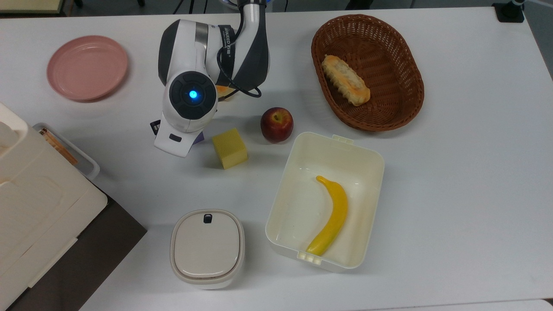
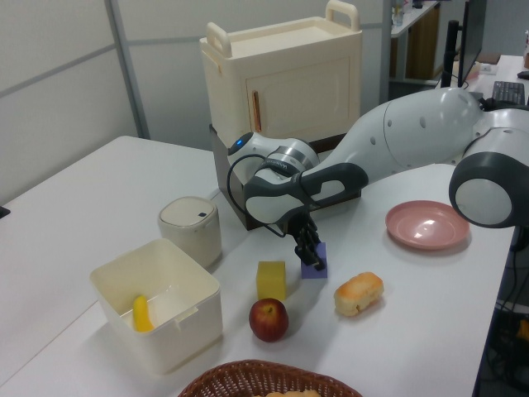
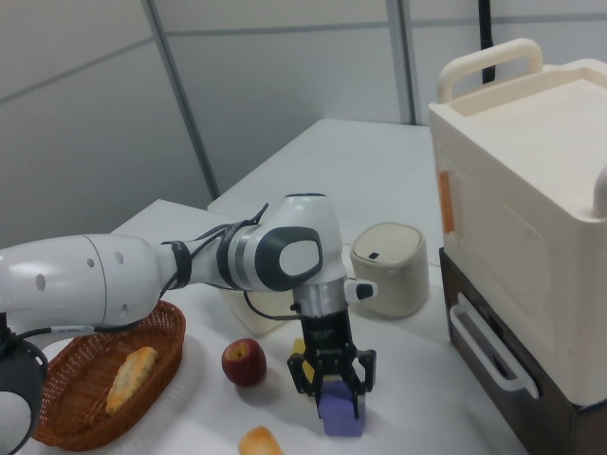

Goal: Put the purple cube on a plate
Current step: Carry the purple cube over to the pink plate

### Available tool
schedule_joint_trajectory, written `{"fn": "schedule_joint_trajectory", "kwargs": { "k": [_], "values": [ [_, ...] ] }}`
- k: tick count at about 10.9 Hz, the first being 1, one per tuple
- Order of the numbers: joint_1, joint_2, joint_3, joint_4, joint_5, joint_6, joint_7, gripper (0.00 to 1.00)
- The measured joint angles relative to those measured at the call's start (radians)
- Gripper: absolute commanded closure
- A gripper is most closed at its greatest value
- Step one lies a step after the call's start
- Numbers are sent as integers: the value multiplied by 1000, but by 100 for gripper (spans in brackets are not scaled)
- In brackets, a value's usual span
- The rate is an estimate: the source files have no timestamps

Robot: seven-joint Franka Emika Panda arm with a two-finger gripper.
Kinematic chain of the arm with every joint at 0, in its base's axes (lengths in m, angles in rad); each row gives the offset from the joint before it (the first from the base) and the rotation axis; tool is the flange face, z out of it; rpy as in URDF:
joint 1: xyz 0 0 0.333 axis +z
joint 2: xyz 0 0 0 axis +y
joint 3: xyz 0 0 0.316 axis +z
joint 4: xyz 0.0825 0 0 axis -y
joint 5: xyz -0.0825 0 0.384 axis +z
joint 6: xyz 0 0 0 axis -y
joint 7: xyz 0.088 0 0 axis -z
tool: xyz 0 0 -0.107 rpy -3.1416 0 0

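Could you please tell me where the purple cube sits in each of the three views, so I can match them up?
Top view: a sliver of the purple cube peeks out beside the arm's head, on the top view's left of the yellow cube.
Left view: purple cube at centre, behind the tool.
Right view: purple cube at bottom centre, under the tool.
Shared landmark: the apple.

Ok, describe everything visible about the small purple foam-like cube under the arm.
The small matte blue-violet foam-like cube sits on the white table, with the black two-finger gripper lowered over it, a finger on either side of its top. The right view shows its flat faces and soft edges. In the left view's left the yellow foam-like cube stands apart from it; the dusty-pink round plate lies well away.
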Motion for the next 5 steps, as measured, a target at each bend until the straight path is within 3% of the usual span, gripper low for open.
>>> {"fn": "schedule_joint_trajectory", "kwargs": {
  "k": [5],
  "values": [
    [-18,-87,-10,20,-4,-98,0,87]
  ]
}}
